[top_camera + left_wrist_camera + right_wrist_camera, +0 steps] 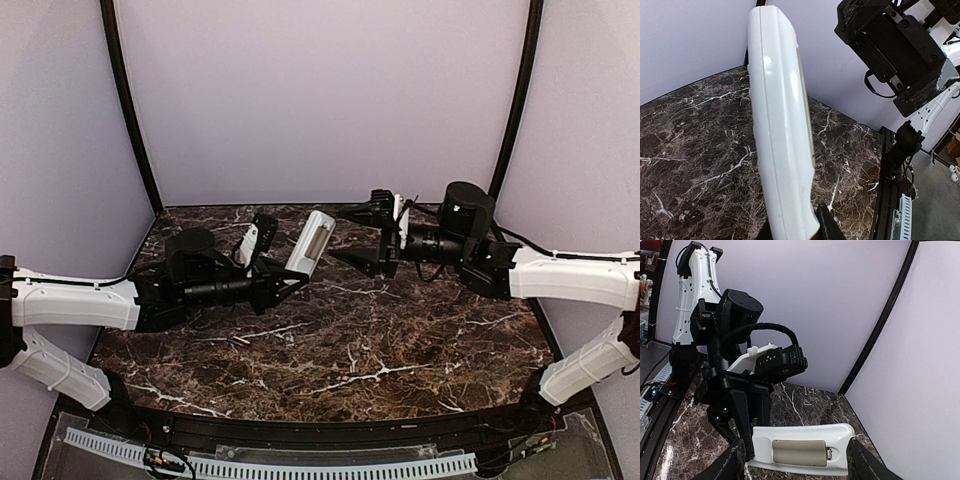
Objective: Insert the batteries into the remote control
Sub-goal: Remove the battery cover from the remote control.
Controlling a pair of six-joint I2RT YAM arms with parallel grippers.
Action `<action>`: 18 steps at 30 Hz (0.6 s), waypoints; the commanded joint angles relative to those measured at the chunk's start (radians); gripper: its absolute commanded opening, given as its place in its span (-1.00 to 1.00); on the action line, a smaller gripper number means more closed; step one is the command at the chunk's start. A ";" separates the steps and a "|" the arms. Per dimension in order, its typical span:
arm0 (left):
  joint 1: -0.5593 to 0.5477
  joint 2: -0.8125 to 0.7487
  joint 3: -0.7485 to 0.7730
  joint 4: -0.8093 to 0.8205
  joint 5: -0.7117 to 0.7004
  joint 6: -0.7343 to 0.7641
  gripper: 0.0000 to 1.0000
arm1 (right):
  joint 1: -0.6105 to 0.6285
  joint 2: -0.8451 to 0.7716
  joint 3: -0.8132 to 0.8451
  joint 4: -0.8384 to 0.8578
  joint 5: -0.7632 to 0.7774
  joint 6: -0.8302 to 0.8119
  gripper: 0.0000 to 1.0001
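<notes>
Dark marble counter (400, 350). Left jaws clamp the remote control (309, 241) aloft; right jaws stand wide nearby. Two batteries lie on the counter. Bay cover (800, 452) appears fitted and should be slid off squarely.

The remote control (837, 439) hangs level above the dark marble table (805, 407), its back showing a grey cover (799, 452) seated in the bay. The left gripper (747, 437) clamps its left end. The right gripper's (799, 469) fingers (866, 466) stand spread, one beside each end.
</notes>
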 commanded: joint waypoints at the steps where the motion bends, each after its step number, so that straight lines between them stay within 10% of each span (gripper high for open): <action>1: 0.002 -0.005 -0.007 0.019 0.003 0.004 -1.00 | 0.009 0.036 0.037 0.021 0.026 -0.025 0.32; 18: 0.001 -0.009 -0.019 0.061 0.051 0.058 -1.00 | 0.011 0.100 0.086 -0.098 0.050 -0.073 0.10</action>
